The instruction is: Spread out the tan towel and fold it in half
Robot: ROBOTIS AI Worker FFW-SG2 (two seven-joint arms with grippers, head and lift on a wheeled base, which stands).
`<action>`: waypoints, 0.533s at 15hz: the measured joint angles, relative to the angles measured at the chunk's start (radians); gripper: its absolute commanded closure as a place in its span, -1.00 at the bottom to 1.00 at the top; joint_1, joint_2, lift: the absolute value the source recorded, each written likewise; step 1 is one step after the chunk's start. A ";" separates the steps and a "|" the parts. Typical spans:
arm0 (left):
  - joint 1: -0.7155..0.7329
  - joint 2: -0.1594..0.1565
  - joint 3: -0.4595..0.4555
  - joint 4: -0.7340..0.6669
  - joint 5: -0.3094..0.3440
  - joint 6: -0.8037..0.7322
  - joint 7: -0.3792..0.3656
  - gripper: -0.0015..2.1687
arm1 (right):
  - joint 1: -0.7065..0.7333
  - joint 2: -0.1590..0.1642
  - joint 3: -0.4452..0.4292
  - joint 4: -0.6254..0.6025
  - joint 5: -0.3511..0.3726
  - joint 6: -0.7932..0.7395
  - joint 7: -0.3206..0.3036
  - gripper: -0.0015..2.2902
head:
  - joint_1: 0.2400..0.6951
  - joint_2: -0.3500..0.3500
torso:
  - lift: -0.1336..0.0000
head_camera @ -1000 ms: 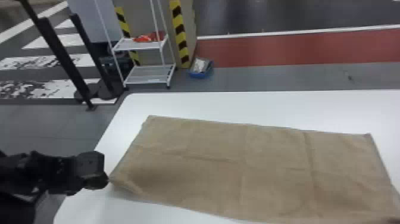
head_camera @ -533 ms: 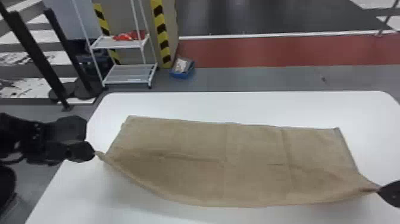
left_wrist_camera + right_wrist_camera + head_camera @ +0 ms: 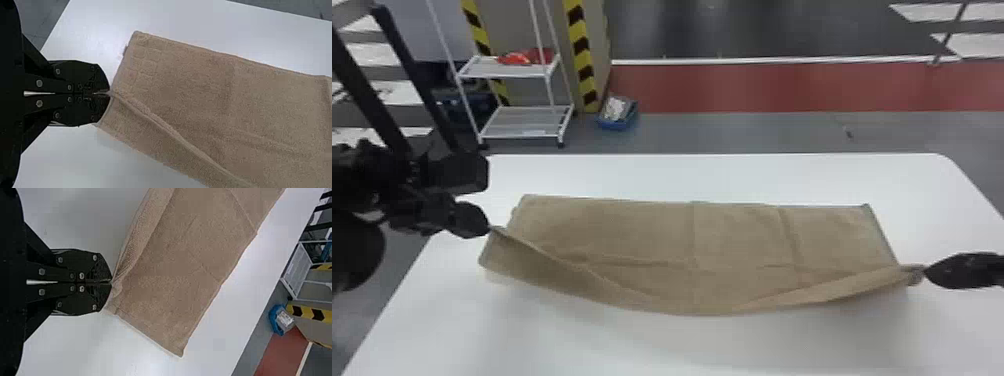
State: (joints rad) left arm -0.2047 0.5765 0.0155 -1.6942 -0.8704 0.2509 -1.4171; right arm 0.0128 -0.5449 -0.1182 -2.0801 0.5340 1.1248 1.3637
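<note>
a smooth white surface with a straight far edge and a rounded far right corner. a tan towel lies across the middle of it, long sides running left to right. its far edge rests flat, near the far edge of the surface, with a white strip between. the near corners are raised, and the near edge dips in a shallow curve between them. creases cross the cloth both lengthwise and from front to back. the left end has a band of small squares in the weave. soft shadows fall on the white in front.
</note>
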 measured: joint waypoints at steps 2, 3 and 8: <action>-0.050 -0.011 -0.023 0.065 -0.018 0.000 0.016 0.22 | -0.063 0.013 0.012 0.074 -0.009 0.005 0.000 0.41 | 1.00 0.12 | -0.86; -0.077 -0.017 -0.037 0.103 -0.028 -0.001 0.028 0.22 | -0.101 0.019 0.018 0.120 -0.013 0.009 0.000 0.41 | 1.00 0.12 | -0.86; -0.166 -0.058 -0.081 0.236 -0.079 -0.003 0.068 0.22 | -0.255 0.030 0.060 0.323 -0.009 0.008 0.000 0.41 | 1.00 0.08 | -0.86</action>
State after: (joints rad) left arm -0.3709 0.5186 -0.0650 -1.4585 -0.9492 0.2478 -1.3487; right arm -0.2421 -0.5150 -0.0581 -1.7572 0.5249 1.1328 1.3637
